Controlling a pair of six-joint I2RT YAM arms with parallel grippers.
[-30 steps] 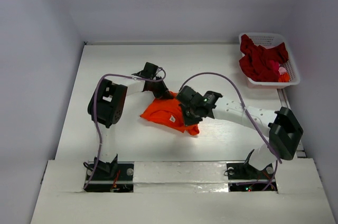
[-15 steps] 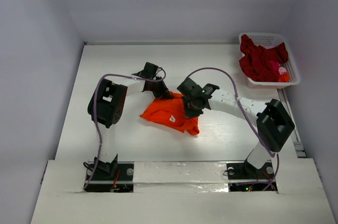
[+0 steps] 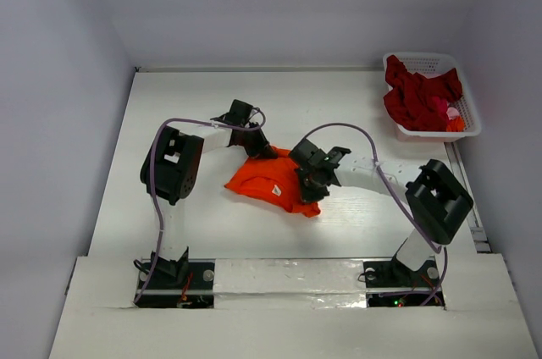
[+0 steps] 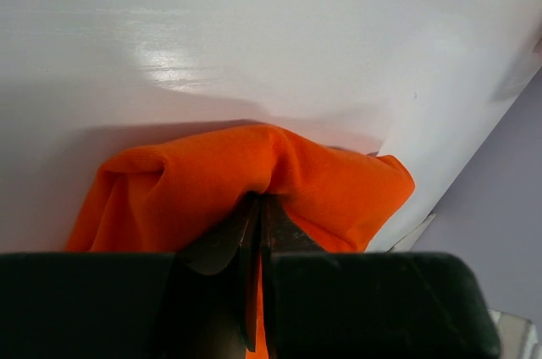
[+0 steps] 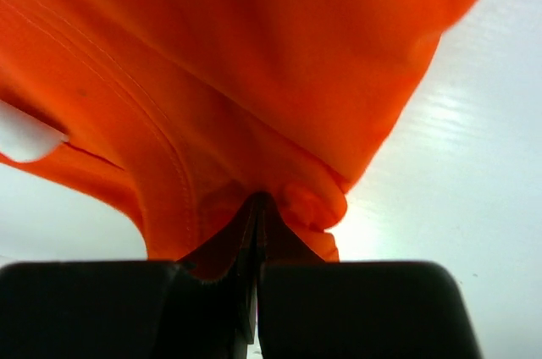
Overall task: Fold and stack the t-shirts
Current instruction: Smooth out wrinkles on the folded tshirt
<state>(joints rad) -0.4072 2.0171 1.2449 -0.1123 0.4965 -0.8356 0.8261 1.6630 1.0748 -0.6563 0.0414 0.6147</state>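
Observation:
A bright orange t-shirt (image 3: 267, 179) lies crumpled on the white table's middle, its small white neck label (image 3: 276, 191) facing up. My left gripper (image 3: 257, 151) is shut on the shirt's far edge; in the left wrist view the orange cloth (image 4: 212, 181) bunches around the closed tips of that gripper (image 4: 258, 200). At the shirt's right side my right gripper (image 3: 306, 185) is also shut on it; its wrist view shows a hem fold of the orange t-shirt (image 5: 254, 80) pinched at the gripper's tips (image 5: 257, 198). Dark red t-shirts (image 3: 419, 96) are heaped in the basket.
A white plastic lattice basket (image 3: 423, 61) stands at the table's back right corner, with a bit of pink and orange cloth among the red. Grey walls close in the table at the left, back and right. Purple cables loop over both arms.
The right arm has folded in and its gripper has shifted a little down and right over the shirt's right side. The left gripper and the orange shirt have hardly moved.

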